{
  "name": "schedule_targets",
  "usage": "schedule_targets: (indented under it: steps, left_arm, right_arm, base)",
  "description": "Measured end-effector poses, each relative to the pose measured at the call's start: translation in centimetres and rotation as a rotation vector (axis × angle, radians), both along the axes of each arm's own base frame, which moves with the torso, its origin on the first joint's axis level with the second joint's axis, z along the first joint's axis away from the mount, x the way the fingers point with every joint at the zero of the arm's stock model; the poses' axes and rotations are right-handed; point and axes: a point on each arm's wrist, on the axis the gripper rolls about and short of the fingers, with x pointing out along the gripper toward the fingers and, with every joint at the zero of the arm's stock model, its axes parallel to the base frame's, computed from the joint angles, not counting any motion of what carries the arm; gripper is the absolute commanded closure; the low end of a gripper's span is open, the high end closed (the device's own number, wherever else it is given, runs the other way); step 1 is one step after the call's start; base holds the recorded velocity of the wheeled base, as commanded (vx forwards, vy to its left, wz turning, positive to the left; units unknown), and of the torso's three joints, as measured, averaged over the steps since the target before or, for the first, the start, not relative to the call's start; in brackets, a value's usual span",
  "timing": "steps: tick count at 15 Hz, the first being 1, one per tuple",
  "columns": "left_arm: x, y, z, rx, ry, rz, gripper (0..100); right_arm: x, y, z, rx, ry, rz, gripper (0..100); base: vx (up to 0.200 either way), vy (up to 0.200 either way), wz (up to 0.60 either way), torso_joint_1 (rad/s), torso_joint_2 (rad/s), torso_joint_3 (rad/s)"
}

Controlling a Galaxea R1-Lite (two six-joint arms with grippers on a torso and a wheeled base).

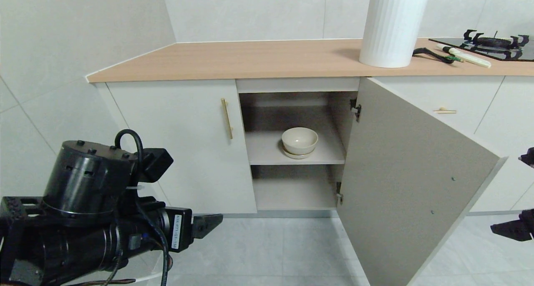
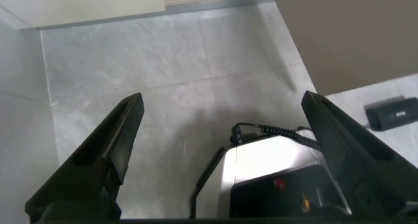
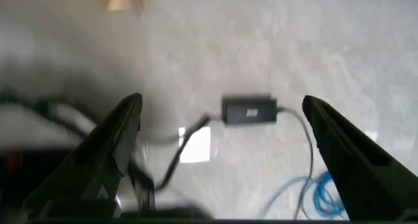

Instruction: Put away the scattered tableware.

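Kitchen base cabinet (image 1: 298, 85), door (image 1: 409, 173) swung open | beige bowl (image 1: 299, 139) on small plate (image 1: 297, 155), upper shelf (image 1: 267, 150) | left gripper (image 2: 222, 100) fingers spread wide, empty, over floor (image 2: 163, 61) | right gripper (image 3: 222, 100) likewise wide, empty, over floor

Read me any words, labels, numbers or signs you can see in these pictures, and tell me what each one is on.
White sticker on the left arm: print too small to read.
Pale label on the black box on the floor: blurred, unreadable.
Nothing else carries readable text.
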Motion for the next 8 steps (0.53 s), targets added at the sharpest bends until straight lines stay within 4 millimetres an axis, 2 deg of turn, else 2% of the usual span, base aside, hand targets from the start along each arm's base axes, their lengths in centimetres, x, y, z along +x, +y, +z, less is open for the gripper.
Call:
schedule_targets:
  steps: [3,8]
  left_arm:
    - [0.0,0.0,0.0,-0.001,-0.001,0.0,0]
    - [0.0,0.0,0.0,-0.002,-0.002,-0.001,0]
  right_arm:
    - [2.3,-1.4,0.1,0.01,-0.098,-0.082,0]
    - [5.2,-1.9,-0.5,0.068,-0.196,-0.166,0]
  base:
    - [0.0,0.0,0.0,0.0,0.0,0.0]
    - [0.0,0.0,0.0,0.0,0.0,0.0]
